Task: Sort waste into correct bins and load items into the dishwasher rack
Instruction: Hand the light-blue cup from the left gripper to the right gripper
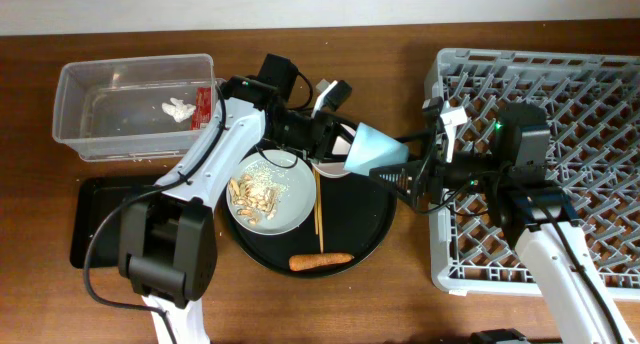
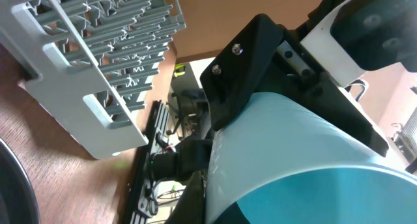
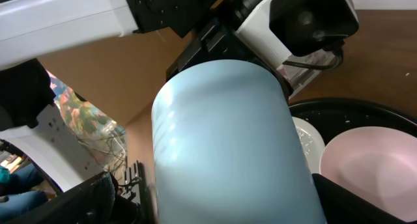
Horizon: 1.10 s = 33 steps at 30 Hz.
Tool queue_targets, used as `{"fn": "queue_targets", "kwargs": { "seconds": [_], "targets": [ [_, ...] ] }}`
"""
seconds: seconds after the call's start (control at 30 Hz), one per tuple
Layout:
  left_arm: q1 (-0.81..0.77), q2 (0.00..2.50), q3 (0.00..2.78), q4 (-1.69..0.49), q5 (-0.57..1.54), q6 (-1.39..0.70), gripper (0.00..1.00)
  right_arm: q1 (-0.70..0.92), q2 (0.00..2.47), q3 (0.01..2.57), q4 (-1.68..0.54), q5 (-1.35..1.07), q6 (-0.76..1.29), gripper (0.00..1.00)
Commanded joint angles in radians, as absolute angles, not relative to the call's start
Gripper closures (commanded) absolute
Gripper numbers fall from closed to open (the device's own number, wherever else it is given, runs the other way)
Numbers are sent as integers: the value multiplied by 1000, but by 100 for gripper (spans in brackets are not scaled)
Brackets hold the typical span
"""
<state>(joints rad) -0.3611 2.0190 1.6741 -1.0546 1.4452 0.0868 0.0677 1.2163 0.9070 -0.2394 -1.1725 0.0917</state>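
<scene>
The light-blue cup hangs on its side in the air between my two grippers, above the round black tray's right part. My left gripper is shut on its rim from the left; the cup fills the lower right of the left wrist view. My right gripper is open and straddles the cup's body, with a gap at one finger. The pinkish bowl sits just below the cup and also shows in the right wrist view. The grey plate holds peanut shells and pale crumbs. The carrot lies on the tray.
The grey rack stands at the right, and its side shows in the left wrist view. The clear tub at back left holds the tissue and red wrapper. A black rectangular tray lies at the left. Wooden sticks lie on the round tray.
</scene>
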Motion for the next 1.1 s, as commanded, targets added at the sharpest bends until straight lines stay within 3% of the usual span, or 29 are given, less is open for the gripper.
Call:
{"fn": "queue_targets", "kwargs": {
  "seconds": [0.0,0.3,1.07],
  "targets": [
    [-362,2017,1691,-1048,1531,99,100,72,1219,921,-243,-1245,82,7],
    [-362,2017,1691,-1048,1530,99,100,72,1219,921,-245,-1165,82,26],
    [-367,2017,1691,-1048,1527,98,100,72,1219,921,-183,-1220,82,25]
  ]
}}
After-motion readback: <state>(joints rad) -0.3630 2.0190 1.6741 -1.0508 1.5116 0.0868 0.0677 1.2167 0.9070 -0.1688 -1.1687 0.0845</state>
